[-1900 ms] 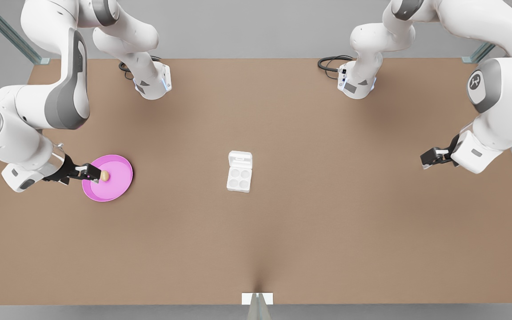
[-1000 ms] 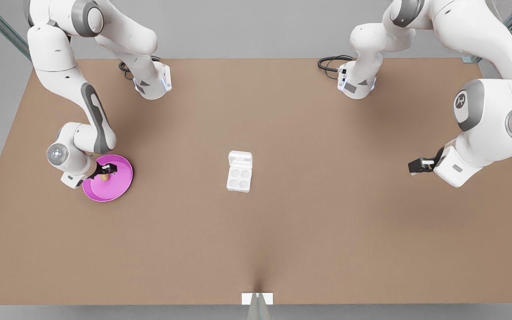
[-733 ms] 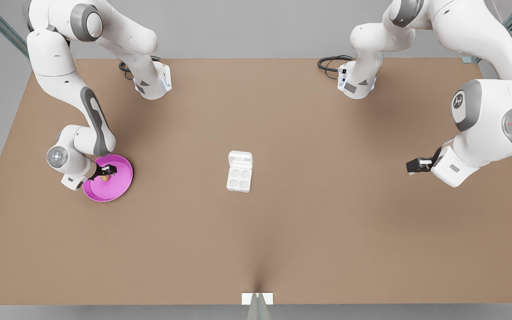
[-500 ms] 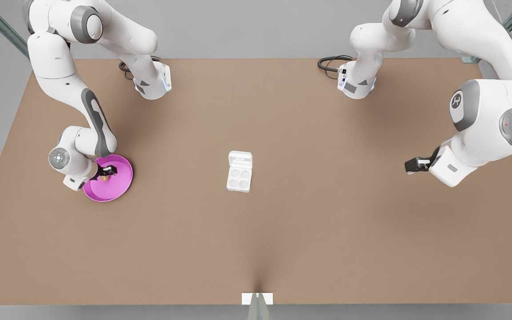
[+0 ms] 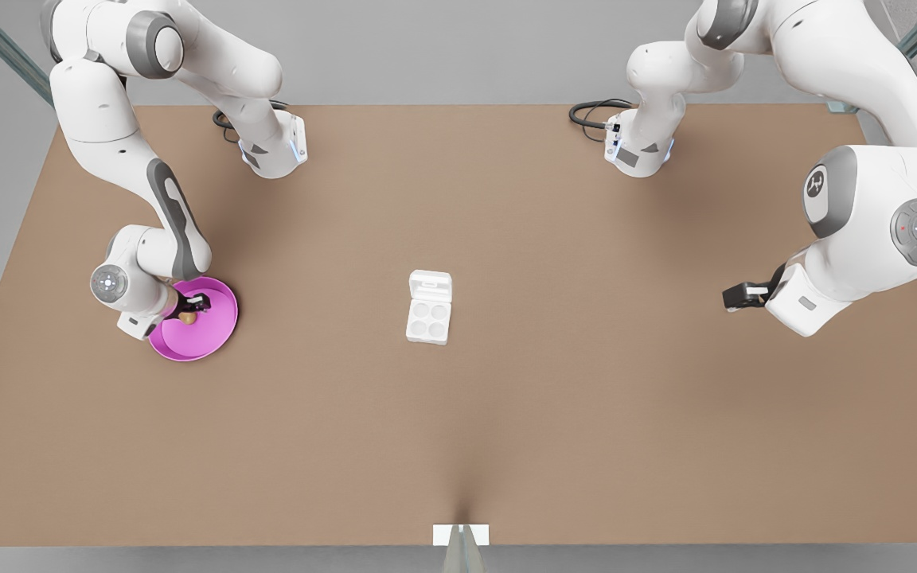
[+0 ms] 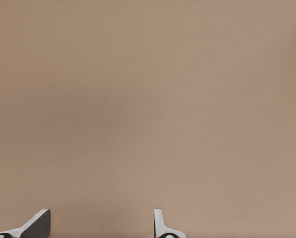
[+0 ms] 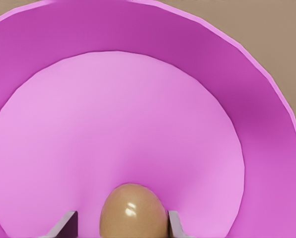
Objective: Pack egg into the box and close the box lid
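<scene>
Right tool (image 5: pixel 189 309) is low over the pink plate (image 5: pixel 216 334) at the front view's left, its fingers (image 7: pixel 68 223) spread either side of the egg (image 7: pixel 133 210) with a sliver of pink showing between only the left-hand finger in its wrist view and the shell, so it is not clamped. That egg (image 5: pixel 187 317) lies on the plate's floor, toward the side nearest the arm's wrist.

Left tool (image 5: pixel 737 297) hangs over bare tabletop (image 5: pixel 586 398) at the front view's right, well apart from everything else; this arm waits. Its fingertips (image 6: pixel 36 225) stand apart with nothing between them.

Mid-tabletop sits the box (image 5: pixel 429 319), its four wells uncovered and unfilled. Its lid (image 5: pixel 431 286) is swung back on the short side toward the arm bases, leaving the box open.
</scene>
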You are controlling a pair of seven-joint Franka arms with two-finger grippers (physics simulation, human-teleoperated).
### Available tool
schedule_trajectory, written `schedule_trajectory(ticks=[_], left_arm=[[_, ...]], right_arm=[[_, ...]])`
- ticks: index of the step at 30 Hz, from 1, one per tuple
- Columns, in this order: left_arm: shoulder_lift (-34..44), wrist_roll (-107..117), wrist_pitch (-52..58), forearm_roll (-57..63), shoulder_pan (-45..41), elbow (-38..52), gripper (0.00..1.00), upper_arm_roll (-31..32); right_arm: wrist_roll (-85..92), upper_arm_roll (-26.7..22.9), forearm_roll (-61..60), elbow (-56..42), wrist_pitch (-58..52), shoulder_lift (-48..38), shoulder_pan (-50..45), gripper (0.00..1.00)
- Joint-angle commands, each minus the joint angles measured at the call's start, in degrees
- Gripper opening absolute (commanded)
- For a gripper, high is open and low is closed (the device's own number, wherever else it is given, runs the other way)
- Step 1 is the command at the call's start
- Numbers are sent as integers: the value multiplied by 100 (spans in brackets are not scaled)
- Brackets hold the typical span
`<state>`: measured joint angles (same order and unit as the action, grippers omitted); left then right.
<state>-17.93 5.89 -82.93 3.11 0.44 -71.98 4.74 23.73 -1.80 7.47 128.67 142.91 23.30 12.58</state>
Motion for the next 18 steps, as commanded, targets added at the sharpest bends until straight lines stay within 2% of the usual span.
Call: schedule_trajectory(ticks=[1,18], left_arm=[[0,0,5,-3,0,0,100,0],[-8,0,84,-3,0,0,100,0]], right_arm=[[0,-5,0,0,0,-1,-2,63],[9,4,0,-26,0,34,-10,56]])
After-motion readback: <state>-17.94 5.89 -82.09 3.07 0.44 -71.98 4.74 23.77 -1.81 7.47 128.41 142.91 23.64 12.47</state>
